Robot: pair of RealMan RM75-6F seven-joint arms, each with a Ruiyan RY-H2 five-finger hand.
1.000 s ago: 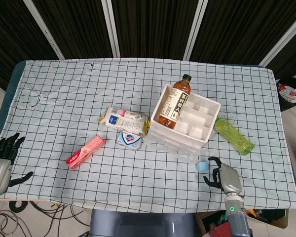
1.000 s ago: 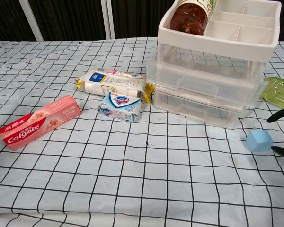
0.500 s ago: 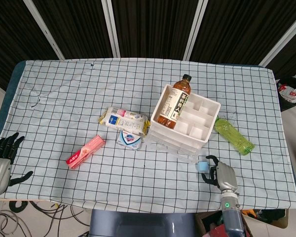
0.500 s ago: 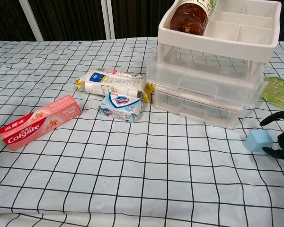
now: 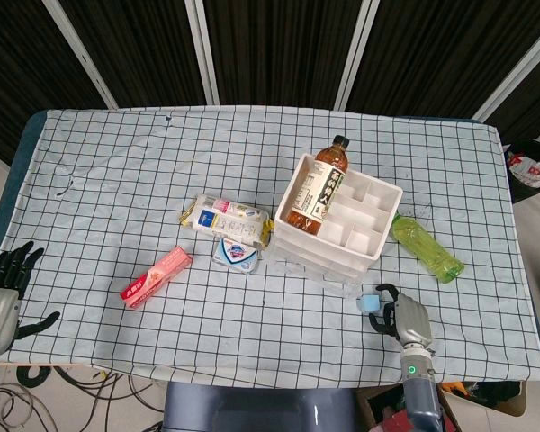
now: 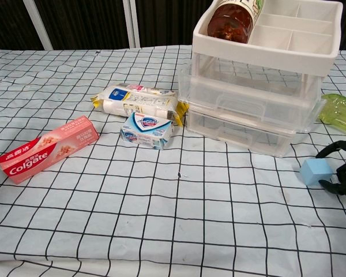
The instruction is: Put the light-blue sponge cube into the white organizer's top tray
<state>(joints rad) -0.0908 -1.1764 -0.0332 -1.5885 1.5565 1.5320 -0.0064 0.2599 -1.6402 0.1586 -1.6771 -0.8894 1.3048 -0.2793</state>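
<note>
Light-blue sponge cube [image 6: 315,171] at lower right of the chest view, on the checked worktop [image 5: 117,171] just before the white organizer [image 5: 338,220]. Right hand [image 6: 341,169] spread around it, fingertips near, no grip evident. Likely risks: soft cube squeezed out or nudged away. Tea bottle [image 5: 317,193] filling one tray slot; green bottle [image 5: 426,247] close by. Left hand [image 5: 4,288] open, far lower left.

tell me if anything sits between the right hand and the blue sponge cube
Nothing visible does. The right hand is right beside the light-blue sponge cube on the cloth, its fingers spread around the cube's right side, with only bare checked cloth between them. The white organizer stands behind the cube, not in the hand's path.
</note>
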